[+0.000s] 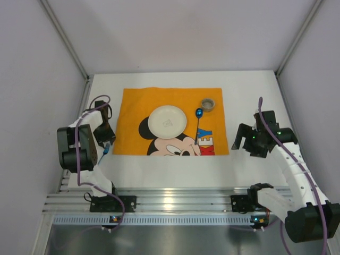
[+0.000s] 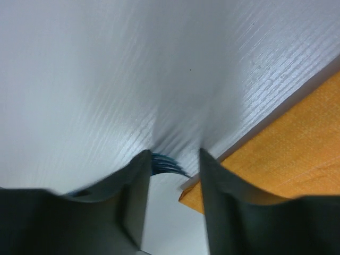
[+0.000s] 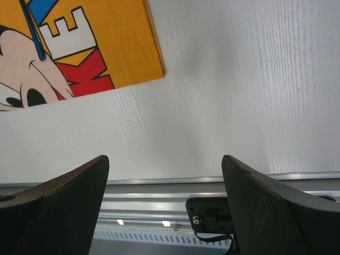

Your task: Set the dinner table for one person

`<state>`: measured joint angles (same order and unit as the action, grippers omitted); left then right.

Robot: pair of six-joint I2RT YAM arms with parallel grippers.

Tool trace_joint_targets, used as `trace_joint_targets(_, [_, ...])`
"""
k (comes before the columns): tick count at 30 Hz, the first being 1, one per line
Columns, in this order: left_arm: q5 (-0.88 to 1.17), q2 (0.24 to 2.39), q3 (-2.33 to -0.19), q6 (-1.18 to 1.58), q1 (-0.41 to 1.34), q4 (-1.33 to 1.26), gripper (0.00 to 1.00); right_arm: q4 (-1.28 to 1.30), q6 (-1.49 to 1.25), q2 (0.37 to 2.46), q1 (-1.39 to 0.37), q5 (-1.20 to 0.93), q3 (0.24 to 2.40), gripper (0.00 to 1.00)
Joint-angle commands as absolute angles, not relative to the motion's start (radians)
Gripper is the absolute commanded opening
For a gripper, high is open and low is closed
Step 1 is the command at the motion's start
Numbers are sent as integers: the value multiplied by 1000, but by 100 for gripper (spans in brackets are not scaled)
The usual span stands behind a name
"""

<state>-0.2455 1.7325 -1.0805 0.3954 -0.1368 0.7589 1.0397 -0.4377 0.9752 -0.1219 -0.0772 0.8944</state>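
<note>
The white dinner table (image 1: 255, 95) carries an orange Mickey Mouse mat (image 1: 133, 101). On the mat lie a white plate (image 1: 168, 121), a blue spoon (image 1: 198, 125) to its right and a small grey round cup (image 1: 207, 104). My left gripper (image 1: 108, 141) hangs low by the mat's near left corner. In the left wrist view its jaws (image 2: 174, 154) stand apart with blue fork tines (image 2: 166, 163) between them. My right gripper (image 1: 241, 144) is open and empty above bare table right of the mat, also in its wrist view (image 3: 164, 162).
A silver aluminium rail (image 1: 170, 199) runs along the table's near edge and shows in the right wrist view (image 3: 159, 186). White walls close in the left, right and back. The mat's corner (image 3: 122, 32) and the spoon handle (image 3: 33, 29) show in the right wrist view.
</note>
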Motion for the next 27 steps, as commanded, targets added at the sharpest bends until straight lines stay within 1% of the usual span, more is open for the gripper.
trace_joint_targets(1, [-304,1759,-1100,382,-143,752,40,1020,-431,959,-129,-77,894,87])
trace_joint_targets(2, [-311,1758,-1100,382,-143,750,35,1020,-431,957,-127,-75,896,87])
trace_joint_targets(3, [-316,1759,-1100,379,-143,752,33,1020,-431,960,-127,-75,894,87])
trace_joint_targets(6, [-325,1767,-1094,371,-143,733,31,1023,-431,960,-127,-77,896,87])
trace_joint_targets(7, [-330,1772,-1092,371,-143,729,23,1023,-430,963,-127,-75,897,87])
trace_joint_targets(9, [-336,1787,-1092,365,-143,723,14,1025,-430,966,-129,-75,896,87])
trace_joint_targets(10, [-339,1793,-1094,365,-143,719,8,1025,-430,966,-129,-75,896,87])
trace_joint_targets(12, [-337,1804,-1095,361,-144,710,2,1025,-431,969,-130,-75,896,87])
trace_joint_targets(13, [-331,1805,-1097,360,-143,710,0,1026,-430,969,-130,-75,896,87])
trace_joint_targets(22, [-256,1735,-1144,365,-144,745,0,1022,-434,968,-132,-66,888,87])
trace_joint_targets(25, [-313,1700,-1173,394,-143,793,1,1020,-434,966,-130,-66,890,87])
trace_joint_targets(26, [-337,1651,-1172,409,-146,795,14,1020,-434,966,-132,-66,891,87])
trace_joint_targets(27, [-359,1625,-1161,441,-152,796,32,1022,-434,965,-130,-66,891,88])
